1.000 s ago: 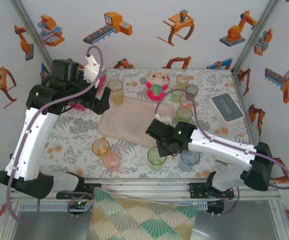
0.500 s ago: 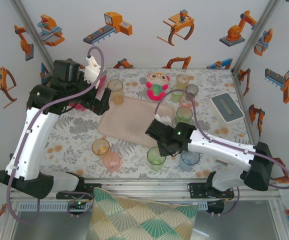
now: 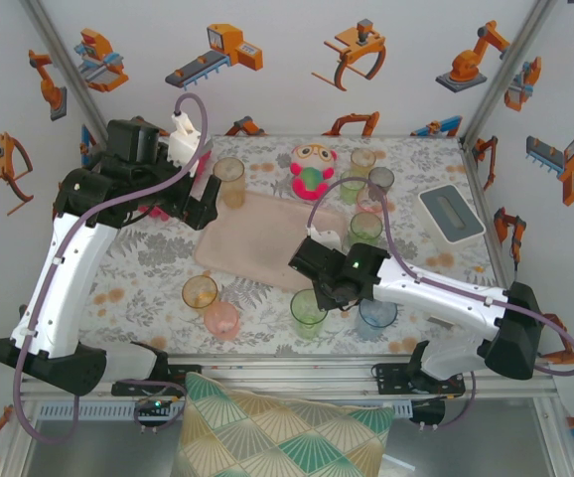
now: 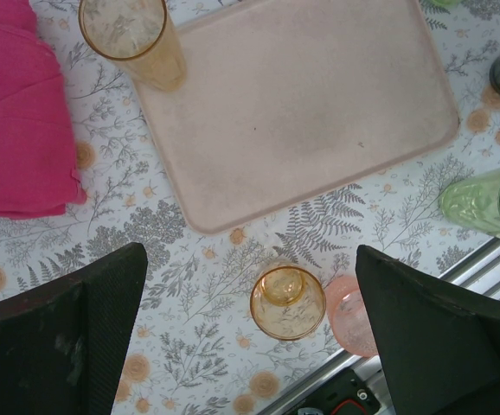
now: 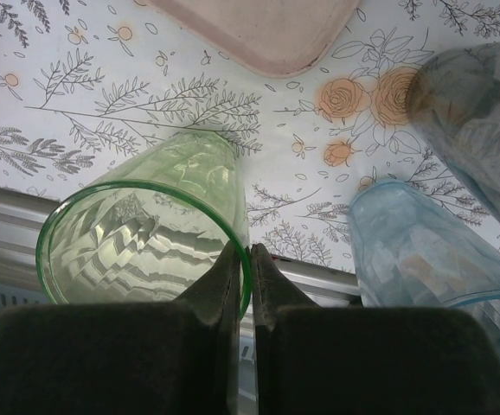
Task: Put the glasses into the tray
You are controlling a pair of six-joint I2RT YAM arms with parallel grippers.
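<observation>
One glass is caught right now: the right gripper point(image 5: 250, 264) is clamped on the rim of a green glass point(image 5: 146, 233). One finger is inside the mouth and one outside, jaws nearly together with only the wall between them. I can't tell whether its base is on the table point(image 3: 128, 268) or just off it.

From overhead, that green glass sits off the tray point(image 3: 257, 243), at the tray's 5 o'clock, by the table's near edge. A blue glass point(image 5: 423, 251) crowds it at 3 o'clock, near but apart. In the wrist view a grey glass point(image 5: 483, 112) looms blurred at 1 o'clock. The tray's rounded corner lies at 12 o'clock of the held glass, with flowered tablecloth between.

Over on the other side, the left gripper point(image 4: 250, 255) hangs spread wide, gripping nothing, high by the tray's 10 o'clock corner. Below it stand a short amber glass point(image 4: 287, 301) and a pink glass point(image 4: 354, 304), side by side at the tray's 7 o'clock. A tall amber glass point(image 4: 133, 39) stands just inside the tray's rim at 11 o'clock. A magenta cloth point(image 4: 16, 112) lies at 9 o'clock.

Farther back are a plush toy point(image 3: 312, 169) at 1 o'clock and a cluster of more glasses point(image 3: 368, 202) at 2 o'clock. A grey-white box point(image 3: 451, 212) sits well apart at 3 o'clock.
</observation>
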